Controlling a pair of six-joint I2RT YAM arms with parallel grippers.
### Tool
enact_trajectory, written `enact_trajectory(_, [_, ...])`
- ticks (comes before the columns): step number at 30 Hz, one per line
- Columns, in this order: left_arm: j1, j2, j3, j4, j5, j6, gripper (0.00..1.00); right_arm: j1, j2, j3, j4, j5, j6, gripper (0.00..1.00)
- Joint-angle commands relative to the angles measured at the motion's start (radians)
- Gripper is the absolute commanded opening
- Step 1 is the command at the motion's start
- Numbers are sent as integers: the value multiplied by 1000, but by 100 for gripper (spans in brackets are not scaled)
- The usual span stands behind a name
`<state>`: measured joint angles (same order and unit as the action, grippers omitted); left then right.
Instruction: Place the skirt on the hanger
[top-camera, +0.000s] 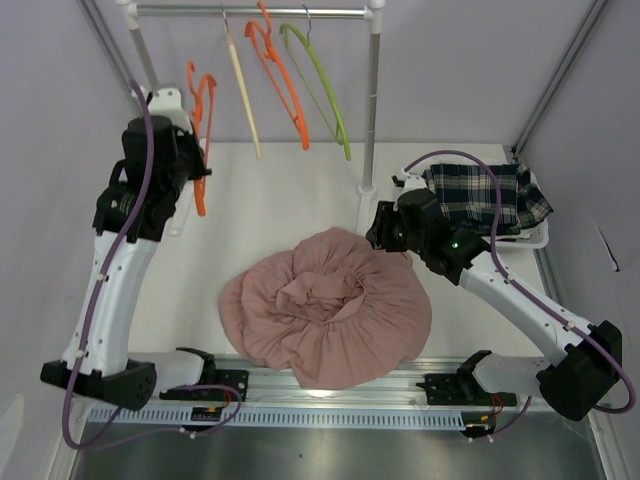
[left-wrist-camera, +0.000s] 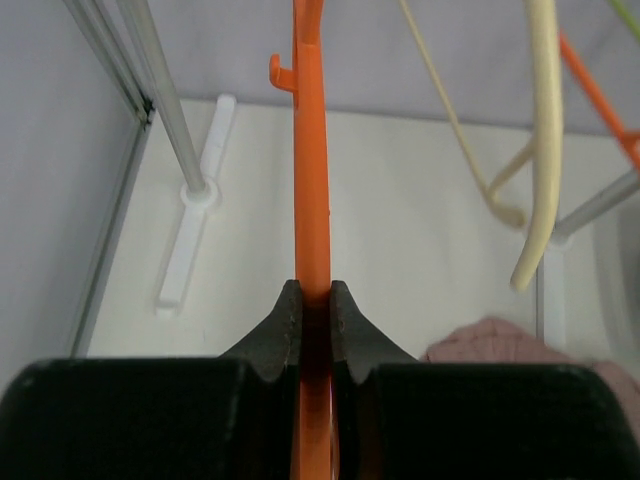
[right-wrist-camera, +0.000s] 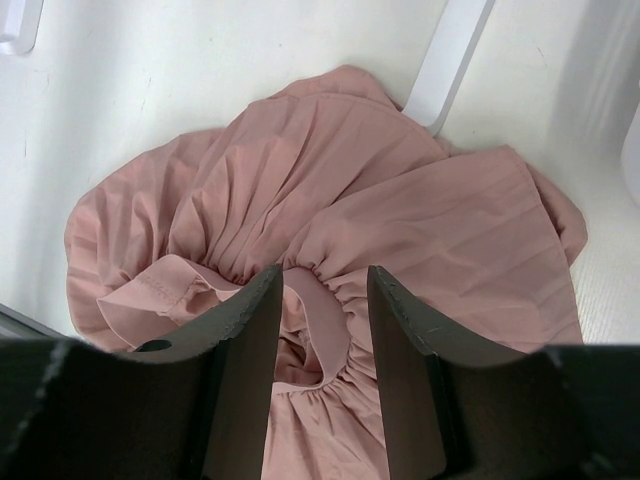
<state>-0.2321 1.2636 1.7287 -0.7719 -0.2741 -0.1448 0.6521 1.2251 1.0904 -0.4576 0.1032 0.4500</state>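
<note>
Fingers of the left gripper (top-camera: 197, 168) meet an orange hanger (top-camera: 200, 150) at the far left in the top view, clear of the rail (top-camera: 250, 12). The pink skirt (top-camera: 330, 305) lies heaped on the near middle of the table (top-camera: 300, 190). The right gripper (top-camera: 385, 228) is above its far right edge, and a plaid cloth (top-camera: 485, 195) sits in a tray (top-camera: 540, 238) further right.

Left wrist view: both fingers (left-wrist-camera: 285, 325) are pressed tight on the orange hanger (left-wrist-camera: 312, 180), and a cream hanger (left-wrist-camera: 545, 150) hangs to the right.

Right wrist view: the fingers (right-wrist-camera: 250, 330) stand partly open, holding nothing, over the skirt's (right-wrist-camera: 420, 210) gathered waistband (right-wrist-camera: 335, 285). Whether they touch the cloth I cannot tell.
</note>
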Motion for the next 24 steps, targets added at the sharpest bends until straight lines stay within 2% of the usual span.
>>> enact_trajectory(1, [8, -149, -135, 42, 65, -42, 0, -3, -10, 13, 16, -20, -25, 45])
enact_trajectory(5, [8, -274, -270, -7, 148, -55, 0, -3, -4, -3, 11, -45, -40, 44])
enact_trajectory(8, [8, -387, -369, -46, 266, -44, 0, -2, 4, -17, 5, -62, -56, 44])
enact_trajectory(12, [8, -501, -478, -104, 516, -32, 0, 1, 22, -35, -4, -76, -66, 44])
enact_trajectory(16, [-1, -570, -561, -188, 676, 2, 0, 15, 48, -55, 5, -91, -65, 43])
enact_trajectory(17, [-28, -587, -631, -184, 687, 5, 0, 21, 56, -58, 4, -92, -65, 43])
enact_trajectory(20, [-53, -645, -696, -167, 768, 24, 0, 58, 82, -61, -9, -71, -74, 43])
enact_trajectory(24, [-98, -665, -673, -176, 806, 34, 0, 98, 106, -78, -16, -59, -73, 44])
